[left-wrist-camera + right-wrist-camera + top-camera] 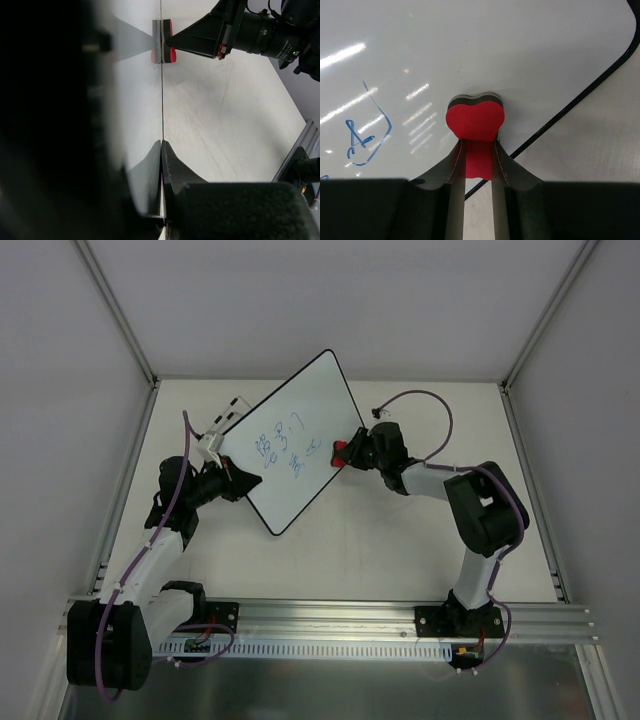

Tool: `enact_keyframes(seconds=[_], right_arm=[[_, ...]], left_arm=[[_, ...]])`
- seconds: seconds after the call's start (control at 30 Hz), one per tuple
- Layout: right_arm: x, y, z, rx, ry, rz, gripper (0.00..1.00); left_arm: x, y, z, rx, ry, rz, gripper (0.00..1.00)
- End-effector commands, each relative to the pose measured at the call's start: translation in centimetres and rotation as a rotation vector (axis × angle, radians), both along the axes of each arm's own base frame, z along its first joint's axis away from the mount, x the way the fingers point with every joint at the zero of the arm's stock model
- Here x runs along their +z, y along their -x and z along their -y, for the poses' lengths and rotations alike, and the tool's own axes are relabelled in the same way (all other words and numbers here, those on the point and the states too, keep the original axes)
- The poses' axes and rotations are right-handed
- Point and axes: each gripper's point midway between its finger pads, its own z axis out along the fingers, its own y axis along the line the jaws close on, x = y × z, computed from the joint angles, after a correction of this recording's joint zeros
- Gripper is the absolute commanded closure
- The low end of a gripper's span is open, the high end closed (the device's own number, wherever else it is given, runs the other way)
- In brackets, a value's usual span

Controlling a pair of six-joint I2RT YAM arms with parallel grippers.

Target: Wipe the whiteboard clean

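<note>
Whiteboard look: a large white whiteboard (300, 415) with rounded corners and a thin black rim, turned so that it sits like a diamond in the top view. Its glossy face reflects the lights.
Writing: blue scribbles (285, 450) in a few short rows across the middle of the board, between the two pincers. In the right wrist view one blue squiggle lies to the left of the right pincer's fingers.
Left pincer: the left gripper (237, 480) is clamped narrowly on the board's lower-left edge. The left wrist view shows the board nearly edge-on as a thin dark line running straight out from the fingertips.
Right pincer: the right gripper (352, 450) is closed narrowly on a small red eraser (340, 451), gripping its lower half.
Eraser: heart-shaped, red, with a dark pad layer facing the board. It sticks out past the right fingertips and is pressed against the board's face just inside the rim.
Board position: between the two pincers, its right edge at the right gripper and its opposite edge in the left gripper.
Table: the pale table (400, 540) shows beyond the rim to the right of the right fingers.
</note>
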Motion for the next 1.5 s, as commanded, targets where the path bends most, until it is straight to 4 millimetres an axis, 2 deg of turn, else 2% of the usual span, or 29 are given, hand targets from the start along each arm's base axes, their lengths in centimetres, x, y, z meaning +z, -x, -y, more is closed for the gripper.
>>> enact_keyframes(seconds=[0.0, 0.07, 0.1, 0.17, 0.2, 0.27, 0.3, 0.4, 0.43, 0.6, 0.7, 0.87, 1.0, 1.03, 1.1, 1.13, 1.27, 1.37, 1.47], right_arm=[[1.0, -0.1, -1.9, 0.046, -0.028, 0.0, 1.0], [2.7, -0.7, -2.6, 0.053, -0.049, 0.033, 1.0], [4.6, -1.3, -3.4, 0.062, -0.07, 0.073, 0.99], [6.5, -1.7, -4.4, 0.076, -0.095, 0.106, 1.0], [8.4, -2.1, -5.4, 0.088, -0.117, 0.14, 1.0], [10.1, -2.4, -6.4, 0.1, -0.136, 0.174, 1.0], [12.0, -2.6, -7.5, 0.115, -0.159, 0.207, 1.0], [13.5, -2.7, -9.1, 0.134, -0.192, 0.225, 1.0], [14.6, -2.9, -9.7, 0.14, -0.207, 0.244, 1.0], [15.8, -3.2, -11.1, 0.16, -0.237, 0.257, 1.0], [15.9, -3.1, -11.6, 0.173, -0.236, 0.262, 1.0], [15.0, -3.0, -11.3, 0.175, -0.201, 0.257, 1.0], [12.8, -2.7, -10.5, 0.159, -0.147, 0.233, 1.0], [11.4, -2.2, -9.9, 0.156, -0.116, 0.215, 1.0], [10.1, -2.0, -8.9, 0.135, -0.076, 0.197, 1.0], [8.6, -1.5, -8.4, 0.137, -0.052, 0.173, 1.0], [6.9, -0.6, -7.2, 0.139, -0.011, 0.151, 1.0], [6.7, -0.3, -7.4, 0.15, -0.018, 0.145, 1.0], [8.0, -0.5, -8.2, 0.163, -0.041, 0.163, 1.0]], left_arm=[[0.8, 2.1, 2.2, -0.168, 0.0, 0.027, 1.0], [0.7, 2.1, 2.3, -0.172, 0.0, 0.024, 1.0], [0.8, 2.1, 2.3, -0.171, 0.0, 0.027, 1.0], [0.8, 2.1, 2.3, -0.172, 0.0, 0.025, 1.0], [0.8, 2.1, 2.4, -0.172, 0.0, 0.025, 1.0], [0.7, 2.1, 2.4, -0.174, 0.0, 0.024, 1.0], [0.7, 2.1, 2.4, -0.174, 0.0, 0.022, 1.0], [0.7, 2.1, 2.4, -0.175, 0.0, 0.024, 1.0], [0.8, 2.1, 2.4, -0.175, 0.0, 0.025, 1.0], [0.8, 2.1, 2.4, -0.172, -0.003, 0.03, 1.0], [0.9, 2.1, 2.4, -0.173, -0.003, 0.03, 1.0], [0.8, 2.2, 2.5, -0.175, -0.004, 0.029, 1.0], [0.8, 2.2, 2.5, -0.174, -0.006, 0.032, 1.0], [0.8, 2.1, 2.5, -0.174, -0.006, 0.029, 1.0], [0.8, 2.2, 2.5, -0.177, -0.004, 0.028, 1.0], [0.8, 2.2, 2.5, -0.177, -0.005, 0.029, 1.0], [0.8, 2.2, 2.6, -0.18, -0.005, 0.029, 1.0], [0.8, 2.2, 2.6, -0.184, -0.003, 0.024, 1.0], [0.7, 2.3, 2.8, -0.192, -0.002, 0.021, 1.0]])
